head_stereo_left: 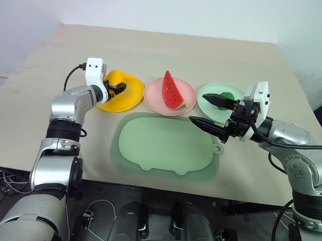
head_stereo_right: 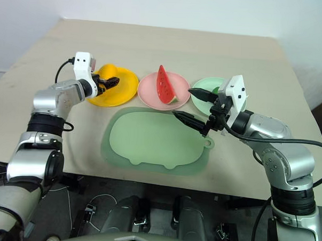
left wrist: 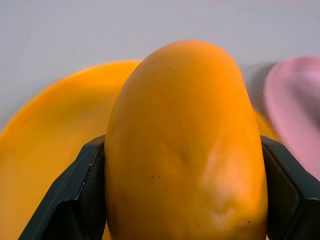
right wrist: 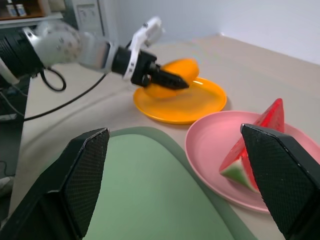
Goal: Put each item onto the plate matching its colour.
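Mango (left wrist: 185,145) sits clamped in the left hand (head_stereo_left: 117,88) over the yellow plate (head_stereo_left: 131,98), probably just clear of it, ready for release; the right hand (head_stereo_left: 212,109) waits open near the green plate (head_stereo_left: 206,101).

Pale green mat (head_stereo_left: 162,144) flat on beige table (head_stereo_left: 169,51).

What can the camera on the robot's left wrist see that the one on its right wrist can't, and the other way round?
Left wrist view alone: a close look at the left gripper's fingers pressed on both sides of the mango.

Right wrist view alone: the open right gripper, the watermelon wedge, the green mat, and the left gripper seen from outside, holding the mango above the yellow plate.

Both: mango, yellow plate, pink plate.
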Controlling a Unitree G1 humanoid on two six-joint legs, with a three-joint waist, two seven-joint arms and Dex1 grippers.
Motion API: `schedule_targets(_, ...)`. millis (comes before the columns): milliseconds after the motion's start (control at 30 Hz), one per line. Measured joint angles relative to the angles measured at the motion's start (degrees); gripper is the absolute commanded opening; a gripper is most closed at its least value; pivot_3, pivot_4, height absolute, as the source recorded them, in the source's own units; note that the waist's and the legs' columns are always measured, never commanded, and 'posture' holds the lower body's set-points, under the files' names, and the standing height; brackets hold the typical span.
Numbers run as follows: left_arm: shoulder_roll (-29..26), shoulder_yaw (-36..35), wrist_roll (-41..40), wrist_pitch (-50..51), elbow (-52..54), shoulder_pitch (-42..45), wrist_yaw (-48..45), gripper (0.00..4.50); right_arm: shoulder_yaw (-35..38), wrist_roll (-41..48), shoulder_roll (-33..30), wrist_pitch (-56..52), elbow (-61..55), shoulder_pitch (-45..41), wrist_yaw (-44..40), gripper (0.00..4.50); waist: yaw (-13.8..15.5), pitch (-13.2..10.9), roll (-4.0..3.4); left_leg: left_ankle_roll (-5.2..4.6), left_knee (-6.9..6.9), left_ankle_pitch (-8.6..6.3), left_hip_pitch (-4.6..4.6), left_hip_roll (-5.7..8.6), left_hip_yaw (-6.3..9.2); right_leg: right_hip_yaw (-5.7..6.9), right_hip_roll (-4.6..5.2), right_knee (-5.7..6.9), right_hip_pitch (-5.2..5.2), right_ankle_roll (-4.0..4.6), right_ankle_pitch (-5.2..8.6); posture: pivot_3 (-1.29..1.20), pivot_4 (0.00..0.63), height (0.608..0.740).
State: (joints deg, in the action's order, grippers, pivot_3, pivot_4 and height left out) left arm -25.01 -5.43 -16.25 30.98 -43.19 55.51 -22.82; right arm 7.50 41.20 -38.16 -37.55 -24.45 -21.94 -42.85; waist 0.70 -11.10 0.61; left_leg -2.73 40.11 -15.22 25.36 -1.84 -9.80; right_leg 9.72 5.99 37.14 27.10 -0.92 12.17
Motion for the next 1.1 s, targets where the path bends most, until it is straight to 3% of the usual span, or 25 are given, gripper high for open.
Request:
schedule_targets(133, 1.01, 0.13, 2.2, -5.26, -6.9, 2.03, -0.91, 3.38, 0.04, 0.09, -0.02, -0.02, -0.04, -0.01, 0.73, 4.5, 0.04, 0.0, 0.04, -0.01, 0.02, 0.0, 0.0, 0.0, 0.0, 0.01, 0.01, 0.01, -0.02, 0.0, 0.0, 0.0, 0.15, 0.696)
schedule_targets(200, 1.17, 0.08, 2.88, -6.54, -8.91, 2.94, -1.47, 4.09, 0.18, 0.11, -0.04, -0.07, -0.05, 0.0, 1.05, 4.5, 0.01, 0.01, 0.05, -0.02, 0.03, 0.0, -0.01, 0.0, 0.0, 0.01, 0.01, 0.02, -0.02, -0.01, 0.0, 0.0, 0.15, 0.696)
schedule_targets(267, 1.51, 0.03, 3.15, -6.7, -10.14, 3.26, -2.17, 4.49, 0.24, 0.14, -0.07, -0.12, -0.06, 0.0, 1.27, 4.5, 0.02, 0.01, 0.05, -0.02, 0.03, 0.01, -0.01, 0.0, 0.0, 0.01, 0.01, 0.02, -0.02, -0.01, 0.0, 0.0, 0.15, 0.696)
schedule_targets(500, 1.41, 0.03, 3.81, -6.8, -9.85, 2.42, -4.27, 4.49, 0.26, 0.13, -0.13, -0.35, -0.07, -0.01, 1.47, 4.5, -0.09, 0.0, 0.05, -0.04, 0.03, 0.01, 0.0, -0.01, 0.0, 0.01, 0.0, 0.06, 0.0, 0.0, 0.0, 0.0, 0.15, 0.696)
schedule_targets(667, -1.24, -0.07, 4.18, -1.85, 1.78, -2.0, -4.55, 4.49, 0.34, 0.12, -0.23, -0.33, -0.13, 0.03, 1.41, 4.5, -0.18, 0.0, 0.05, -0.04, 0.03, 0.01, 0.0, -0.01, 0.0, 0.01, 0.0, 0.08, 0.01, 0.0, 0.0, 0.0, 0.15, 0.696)
schedule_targets(900, -8.78, -3.6, -3.8, 17.17, 32.99, -14.78, -9.43, 4.49, 2.29, 1.66, -0.59, -0.8, -1.55, 2.4, 1.32, 4.5, -0.33, 0.0, 0.05, -0.02, 0.04, 0.02, -0.04, -0.03, 0.02, 0.01, -0.01, 0.11, -0.04, -0.01, 0.0, 0.0, 0.15, 0.696)
schedule_targets(1100, -10.86, -10.24, -13.86, 14.09, 45.35, -24.74, -20.97, 4.49, 3.11, 2.53, -0.81, -0.83, -1.93, 3.67, 1.31, 4.5, 0.06, 0.01, 0.04, 0.11, 0.06, -0.06, -0.08, -0.01, 0.04, 0.01, 0.05, 0.07, -0.1, 0.0, 0.01, 0.0, 0.15, 0.696)
